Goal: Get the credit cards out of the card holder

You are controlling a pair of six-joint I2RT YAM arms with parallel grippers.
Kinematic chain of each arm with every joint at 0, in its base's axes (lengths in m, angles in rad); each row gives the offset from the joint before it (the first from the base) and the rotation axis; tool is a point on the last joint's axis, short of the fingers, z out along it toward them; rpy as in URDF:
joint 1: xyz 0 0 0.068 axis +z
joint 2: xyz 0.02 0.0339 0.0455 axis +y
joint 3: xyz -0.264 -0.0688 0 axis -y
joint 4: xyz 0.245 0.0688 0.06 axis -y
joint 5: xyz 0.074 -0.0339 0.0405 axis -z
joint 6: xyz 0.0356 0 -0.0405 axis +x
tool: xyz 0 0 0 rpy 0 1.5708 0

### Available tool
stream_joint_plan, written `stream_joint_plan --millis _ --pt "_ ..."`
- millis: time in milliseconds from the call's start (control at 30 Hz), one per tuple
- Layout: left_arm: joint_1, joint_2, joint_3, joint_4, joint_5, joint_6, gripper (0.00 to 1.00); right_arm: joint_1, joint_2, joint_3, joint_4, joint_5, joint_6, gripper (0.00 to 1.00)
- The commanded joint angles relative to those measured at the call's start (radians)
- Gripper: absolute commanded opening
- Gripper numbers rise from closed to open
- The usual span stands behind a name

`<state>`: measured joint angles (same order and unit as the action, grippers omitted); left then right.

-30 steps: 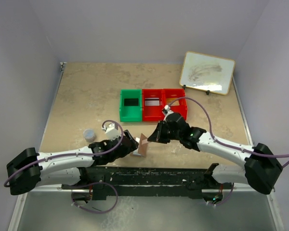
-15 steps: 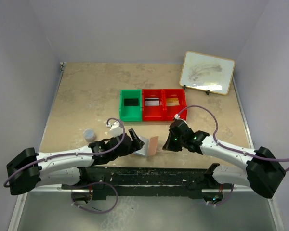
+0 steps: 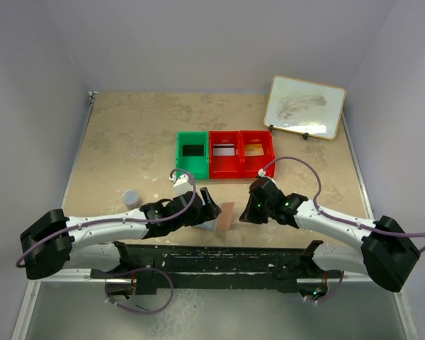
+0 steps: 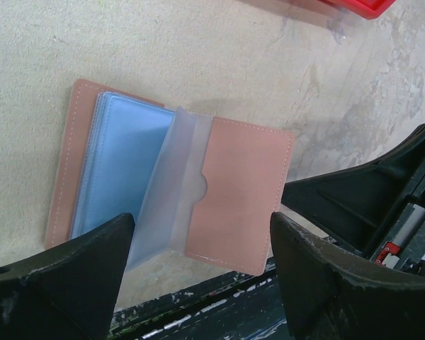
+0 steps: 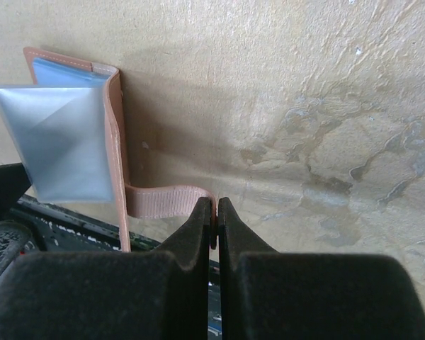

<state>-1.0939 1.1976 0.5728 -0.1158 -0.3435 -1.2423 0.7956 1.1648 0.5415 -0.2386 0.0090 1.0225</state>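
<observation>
The card holder (image 3: 226, 214) lies open near the table's front edge, tan outside (image 4: 241, 191) and pale blue inside, with a clear sleeve (image 5: 57, 142) fanned up. My left gripper (image 4: 200, 234) hovers open over it, one finger on each side, touching nothing. My right gripper (image 5: 214, 212) is shut on the holder's tan strap (image 5: 166, 202), just right of the holder (image 5: 115, 127). In the top view the left gripper (image 3: 209, 204) and right gripper (image 3: 245, 211) flank the holder. Credit cards lie in the bins: black (image 3: 193, 150), white-grey (image 3: 224, 150), gold (image 3: 253, 149).
A green bin (image 3: 179, 157) and two red bins (image 3: 241, 168) stand in a row behind the holder. A small grey cup (image 3: 131, 196) sits to the left. A framed whiteboard (image 3: 304, 106) leans at the back right. The black front rail (image 3: 219, 255) runs just below the holder.
The right gripper drew back to the right with the strap and the holder went from standing folded to lying open. The left arm moved right, over the holder.
</observation>
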Motion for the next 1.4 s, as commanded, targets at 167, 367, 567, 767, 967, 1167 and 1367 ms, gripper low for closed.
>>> stream_joint_plan --millis 167,367,567,767,967,1167,1367 --pt "0.002 0.045 0.035 0.141 0.102 0.059 0.74 -0.003 0.016 -0.003 0.037 0.015 0.017 0.00" --pt "0.002 0.169 0.088 0.285 0.260 0.104 0.52 -0.003 0.022 -0.003 0.039 0.027 0.033 0.00" --pt "0.002 0.235 0.071 0.342 0.276 0.076 0.48 -0.003 -0.039 -0.028 0.081 0.016 0.070 0.00" --pt "-0.003 0.294 0.098 0.257 0.249 0.143 0.50 -0.004 -0.088 -0.004 0.055 0.020 0.080 0.11" --pt "-0.002 0.299 0.090 0.239 0.217 0.147 0.47 -0.004 -0.128 0.067 -0.020 0.067 0.080 0.16" --pt "-0.004 0.297 0.071 0.232 0.206 0.129 0.40 -0.004 -0.125 0.083 0.110 -0.021 0.036 0.16" --pt "-0.004 0.295 0.067 0.216 0.198 0.131 0.38 -0.001 -0.052 0.134 0.113 -0.010 0.024 0.28"
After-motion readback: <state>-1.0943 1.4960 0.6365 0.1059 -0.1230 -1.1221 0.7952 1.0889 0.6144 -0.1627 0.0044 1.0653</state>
